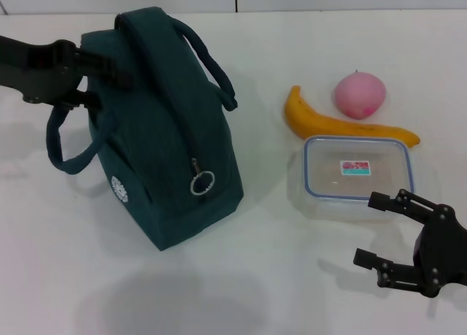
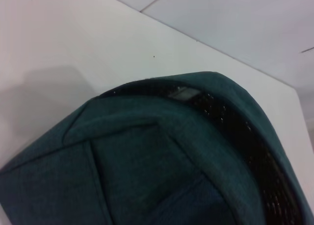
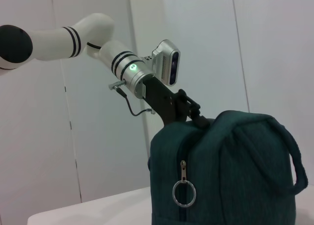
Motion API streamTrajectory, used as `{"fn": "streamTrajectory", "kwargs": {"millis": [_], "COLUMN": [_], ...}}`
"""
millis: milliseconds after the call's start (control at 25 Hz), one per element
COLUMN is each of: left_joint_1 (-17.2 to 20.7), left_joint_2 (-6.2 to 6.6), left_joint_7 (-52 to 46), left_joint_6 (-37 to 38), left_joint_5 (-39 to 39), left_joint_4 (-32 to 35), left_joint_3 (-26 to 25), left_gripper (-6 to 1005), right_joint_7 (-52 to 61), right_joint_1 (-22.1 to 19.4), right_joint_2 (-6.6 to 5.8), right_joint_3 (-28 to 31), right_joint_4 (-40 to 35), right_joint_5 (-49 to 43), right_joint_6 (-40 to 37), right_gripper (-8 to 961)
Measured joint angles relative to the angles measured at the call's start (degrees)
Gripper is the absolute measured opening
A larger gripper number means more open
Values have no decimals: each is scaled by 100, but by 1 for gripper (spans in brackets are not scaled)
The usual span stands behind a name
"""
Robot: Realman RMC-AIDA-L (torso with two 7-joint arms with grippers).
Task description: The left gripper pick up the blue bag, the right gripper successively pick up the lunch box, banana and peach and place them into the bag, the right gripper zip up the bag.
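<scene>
- The left tool (image 1: 109,68) sits at the upper end of the blue bag (image 1: 164,152), on the tabletop's (image 1: 87,276) left side. Its fingers pinch the fabric at the bag's top edge, judged as a steadying hold so the bag stands upright for loading.
- The bag rests on the tabletop with its zipper open; the ring pull (image 1: 202,182) hangs on the side facing the fruit, within reach of the opposite arm.
- The banana (image 1: 328,122), peach (image 1: 359,94) and lunch box (image 1: 357,176) lie together right of the bag, well apart from it. The banana lies between peach and box, just beside both.
- The right tool (image 1: 387,229) hovers just beside the near right corner of the lunch box, fingers spread and holding nothing; the box is likely its first target.
- The right wrist view shows the left tool (image 3: 189,112) clamped at the bag's top corner, and the ring pull (image 3: 184,193) hanging below the open zipper.
- The left wrist view shows only the bag's top fabric (image 2: 147,161), not the tool.
</scene>
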Motion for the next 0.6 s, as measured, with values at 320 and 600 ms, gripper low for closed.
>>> {"fn": "streamTrajectory", "kwargs": {"millis": [320, 600], "left_joint_1": [0, -16], "left_joint_2": [21, 40], "left_joint_7": [294, 357], "left_joint_6": [2, 15], "left_joint_5": [-44, -76], "left_joint_4": [76, 114], "left_joint_3": [154, 157], "left_gripper": [717, 318], "right_joint_7": [0, 0], "right_joint_1": [-9, -8], "right_joint_2": [0, 0], "right_joint_3": [25, 23], "right_joint_4": [0, 0], "right_joint_5": [0, 0], "right_joint_6": [-38, -56], "right_gripper": [835, 833]}}
